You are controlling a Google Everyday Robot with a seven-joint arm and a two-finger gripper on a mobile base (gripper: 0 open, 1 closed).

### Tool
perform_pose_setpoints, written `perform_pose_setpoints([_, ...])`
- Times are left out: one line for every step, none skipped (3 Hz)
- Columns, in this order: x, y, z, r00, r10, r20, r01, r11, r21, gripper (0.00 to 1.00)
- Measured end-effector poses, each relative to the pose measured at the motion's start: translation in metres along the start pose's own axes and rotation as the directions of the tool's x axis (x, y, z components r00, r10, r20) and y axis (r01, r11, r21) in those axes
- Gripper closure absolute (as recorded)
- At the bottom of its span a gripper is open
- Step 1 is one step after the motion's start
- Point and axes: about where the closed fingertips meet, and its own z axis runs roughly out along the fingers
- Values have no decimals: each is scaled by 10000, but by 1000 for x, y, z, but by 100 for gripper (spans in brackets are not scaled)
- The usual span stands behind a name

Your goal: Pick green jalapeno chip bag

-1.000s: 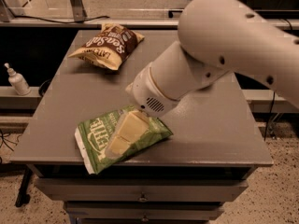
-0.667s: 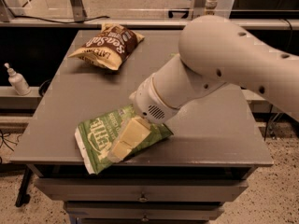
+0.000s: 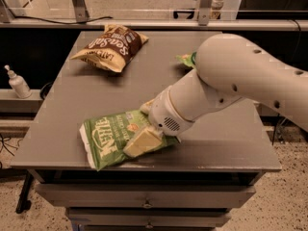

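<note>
The green jalapeno chip bag (image 3: pixel 108 139) lies flat near the table's front edge, left of centre, with its white lettering facing up and its white end seam to the left. My gripper (image 3: pixel 143 129) is down on the bag's right half, at the end of the big white arm (image 3: pixel 231 85) that reaches in from the right. The wrist hides the bag's right end.
A brown and cream bag (image 3: pixel 110 46) lies at the table's back left. A small bright-green bag (image 3: pixel 185 59) peeks out behind the arm. The grey table (image 3: pixel 67 105) has drawers below. A white pump bottle (image 3: pixel 17 83) stands on a ledge at the left.
The arm has swung lower and to the right, uncovering the small bright-green bag behind it. The gripper has come down on the green jalapeno chip bag, which has barely moved.
</note>
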Motion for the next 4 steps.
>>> perform_pose_setpoints([-3,1,-4,10000,1,-1,-1,10000,3,64])
perform_pose_setpoints([-7,1,-8,10000,2,-2,-2,10000,6,88])
perform_pose_setpoints([-10,-14,-53,9999,93,76,-99,9970,767,100])
perform_pose_setpoints([-21,-40,-144,9989,232,418,-321,9738,2251,100])
